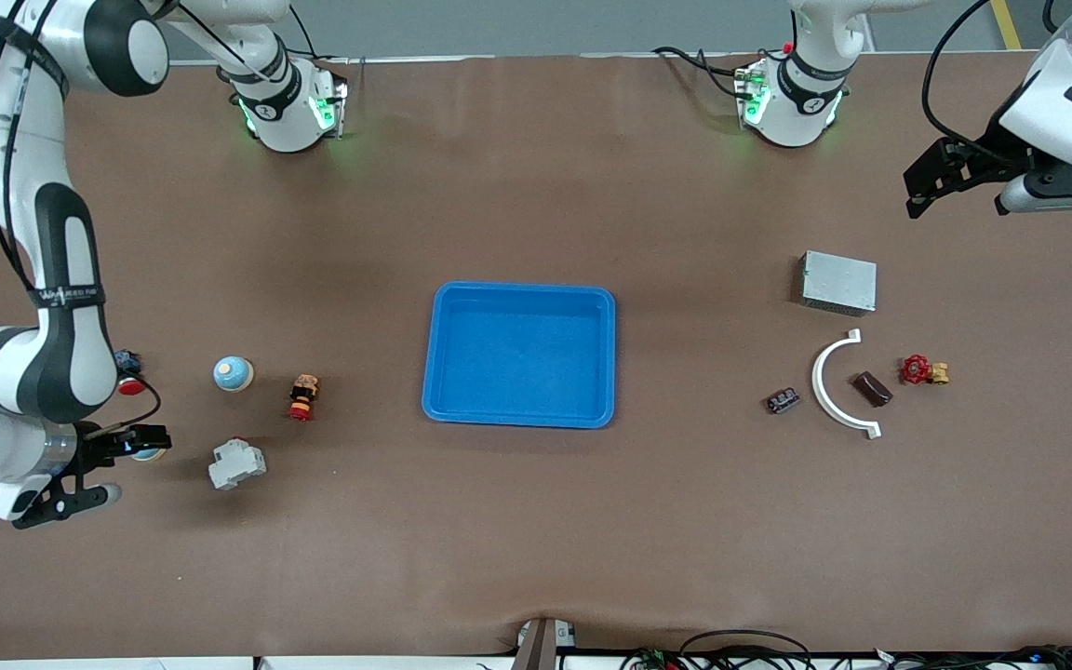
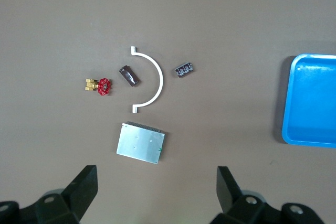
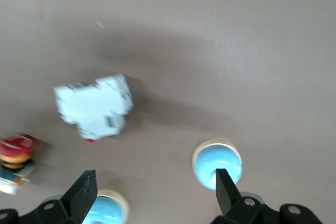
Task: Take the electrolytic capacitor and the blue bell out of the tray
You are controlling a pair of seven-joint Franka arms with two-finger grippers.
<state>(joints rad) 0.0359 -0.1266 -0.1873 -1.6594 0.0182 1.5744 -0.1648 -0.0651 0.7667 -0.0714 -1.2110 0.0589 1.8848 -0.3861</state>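
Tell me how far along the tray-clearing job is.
Looks done: the tray is empty. The capacitor lies on the table toward the left arm's end, and a blue bell and a second bell toward the right arm's end. Nothing in hand: the right gripper, over the table beside the second bell, and the waiting left gripper have open fingers. Nothing visibly left.
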